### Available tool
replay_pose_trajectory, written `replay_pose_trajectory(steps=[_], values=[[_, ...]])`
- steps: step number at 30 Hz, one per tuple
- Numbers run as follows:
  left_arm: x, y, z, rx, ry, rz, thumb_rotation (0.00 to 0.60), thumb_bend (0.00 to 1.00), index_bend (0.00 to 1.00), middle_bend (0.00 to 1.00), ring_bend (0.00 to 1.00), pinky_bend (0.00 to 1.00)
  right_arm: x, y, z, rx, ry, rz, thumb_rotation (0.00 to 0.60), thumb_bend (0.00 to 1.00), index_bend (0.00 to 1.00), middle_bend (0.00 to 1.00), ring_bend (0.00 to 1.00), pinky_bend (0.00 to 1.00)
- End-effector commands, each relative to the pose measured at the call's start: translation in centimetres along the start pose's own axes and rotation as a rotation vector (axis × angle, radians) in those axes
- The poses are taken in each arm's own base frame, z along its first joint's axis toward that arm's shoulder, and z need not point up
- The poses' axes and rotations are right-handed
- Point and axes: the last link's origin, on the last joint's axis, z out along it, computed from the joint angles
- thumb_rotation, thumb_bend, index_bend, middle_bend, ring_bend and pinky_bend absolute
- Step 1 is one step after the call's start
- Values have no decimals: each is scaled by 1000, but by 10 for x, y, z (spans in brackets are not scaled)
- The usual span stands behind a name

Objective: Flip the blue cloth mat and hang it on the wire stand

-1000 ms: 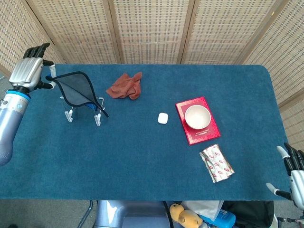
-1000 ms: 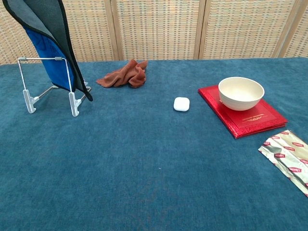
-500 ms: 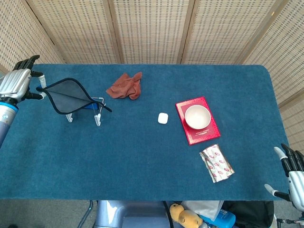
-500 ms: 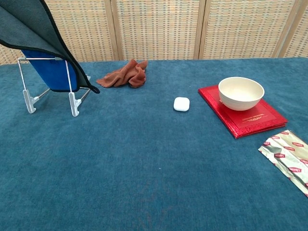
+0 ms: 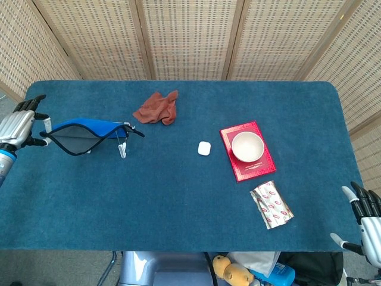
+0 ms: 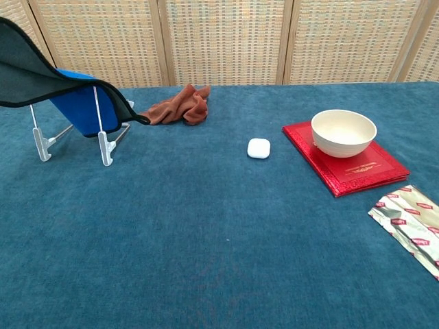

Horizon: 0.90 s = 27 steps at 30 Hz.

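Blue cloth mat (image 5: 83,132) over wire stand (image 6: 103,140), corner in left hand (image 5: 21,126).

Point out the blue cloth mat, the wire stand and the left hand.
blue cloth mat (image 5: 89,128), head view, on its blue upper face.
wire stand (image 6: 104,145), chest view, on its near right upright.
left hand (image 5: 18,126), head view, on the back of the hand.

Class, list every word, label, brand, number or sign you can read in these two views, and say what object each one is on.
No text here can be read.
Red book: a gold emblem on the cover, too small to read.
Foil packet: repeated red marks, too blurred to read.
White case, bowl, mat and brown cloth: no print visible.
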Motion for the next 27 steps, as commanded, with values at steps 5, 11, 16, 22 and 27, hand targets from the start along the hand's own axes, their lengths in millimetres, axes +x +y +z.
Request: replay_pose_trajectory(steps=[5, 11, 16, 22, 27], values=[[-25, -6, 2, 5, -63, -4, 600, 937, 646, 0, 0, 0, 0, -1, -2, 7, 3, -2, 600, 0, 0, 0, 0, 0], [-41, -3, 6, -10, -77, 1, 600, 781, 197, 0, 0, 0, 0, -2, -3, 11, 1, -4, 600, 0, 0, 0, 0, 0], [-53, -2, 8, -27, -64, 39, 600, 440, 0, 0, 0, 0, 1, -2, -4, 13, 8, -3, 600, 0, 0, 0, 0, 0], [-51, -2, 3, -58, -6, 32, 600, 232, 0, 0, 0, 0, 2, -2, -5, 17, 9, 0, 600, 0, 0, 0, 0, 0], [-51, -5, -2, -93, 11, 30, 600, 119, 0, 0, 0, 0, 2, -3, -6, 22, 9, 2, 600, 0, 0, 0, 0, 0]])
